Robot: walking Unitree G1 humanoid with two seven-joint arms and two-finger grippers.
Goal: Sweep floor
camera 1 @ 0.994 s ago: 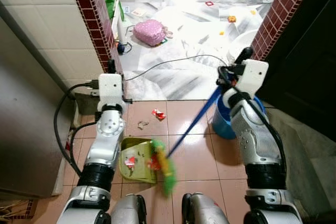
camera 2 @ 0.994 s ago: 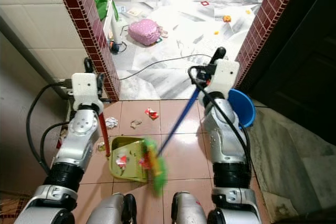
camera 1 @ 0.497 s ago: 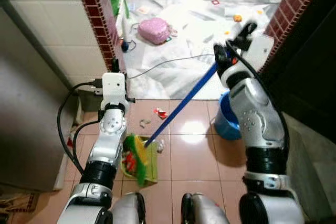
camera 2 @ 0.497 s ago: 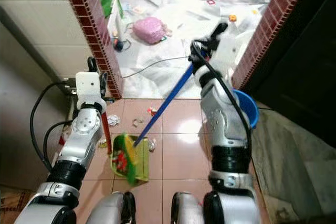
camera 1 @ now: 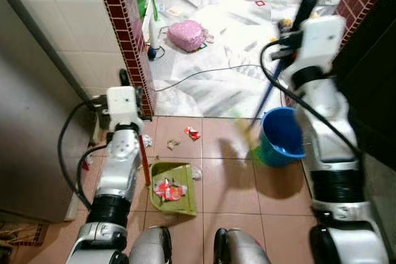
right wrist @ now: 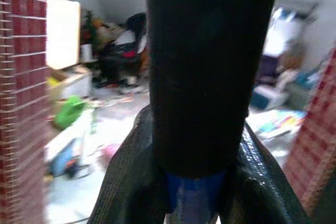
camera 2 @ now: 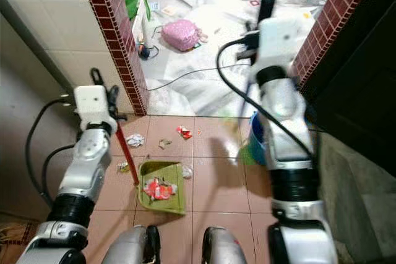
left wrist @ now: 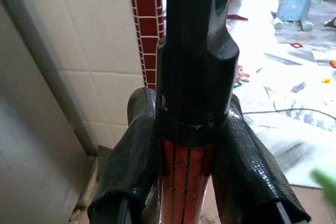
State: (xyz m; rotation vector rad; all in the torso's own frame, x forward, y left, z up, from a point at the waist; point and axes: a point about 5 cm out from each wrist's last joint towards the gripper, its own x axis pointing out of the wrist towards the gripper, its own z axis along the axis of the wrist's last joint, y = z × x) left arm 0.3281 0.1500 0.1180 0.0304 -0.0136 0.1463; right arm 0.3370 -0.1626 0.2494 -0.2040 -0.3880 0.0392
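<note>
Left eye view: the left gripper (left wrist: 191, 182), at left centre, is clamped on the red handle (camera 1: 145, 164) of the green dustpan (camera 1: 174, 187), which sits at lower centre holding red scraps. The right gripper (right wrist: 194, 198), upper right, is clenched around the blue broom (camera 1: 267, 100), blurred above the blue bucket (camera 1: 281, 135). Crumpled litter (camera 1: 191, 132) lies on the tiles, its print unreadable.

A lime-green dustpan (camera 1: 176, 188) with a red handle (camera 1: 145, 160) holds red-and-white scraps, low and left of centre on salmon-pink floor tiles (camera 1: 223, 196). Right of centre sits a bright blue bucket (camera 1: 281, 136), beside a blurred blue broom handle (camera 1: 268, 94). Dark red brick edging (camera 1: 127, 23) frames cream wall tiles (camera 1: 62, 23) at upper left. A pink bag (camera 1: 187, 34) lies on pale marbled flooring (camera 1: 210, 85) at the top.
</note>
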